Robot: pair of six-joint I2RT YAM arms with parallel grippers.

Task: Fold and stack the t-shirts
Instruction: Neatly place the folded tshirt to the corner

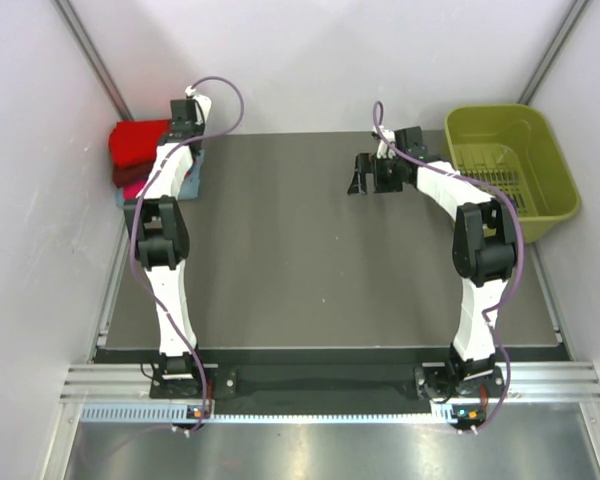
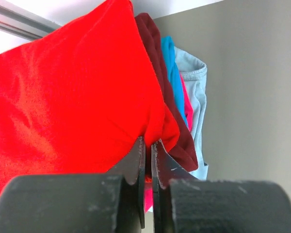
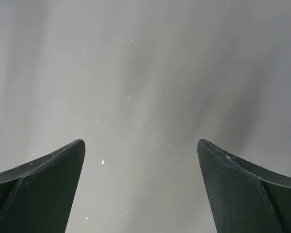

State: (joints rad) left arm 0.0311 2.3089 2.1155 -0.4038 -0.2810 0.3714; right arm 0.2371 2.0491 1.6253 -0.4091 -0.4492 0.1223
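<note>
A bright red t-shirt [image 2: 72,97] lies on top of a stack at the table's far left corner [image 1: 140,140]. Beneath it are folded maroon [image 2: 153,43], teal [image 2: 169,58], magenta-pink [image 2: 185,102] and pale blue [image 2: 196,82] t-shirts. My left gripper [image 2: 149,141] is shut on an edge of the red t-shirt, and the cloth's wrinkles run into its tips. In the top view that gripper [image 1: 180,125] sits over the stack's right side. My right gripper [image 1: 360,180] hovers open over bare table at the far middle, nothing between its fingers [image 3: 53,170].
An olive-green plastic basket [image 1: 555,170] stands at the far right corner of the dark table [image 1: 300,280]. White walls close in on the left, back and right, and a metal rail runs along the near edge.
</note>
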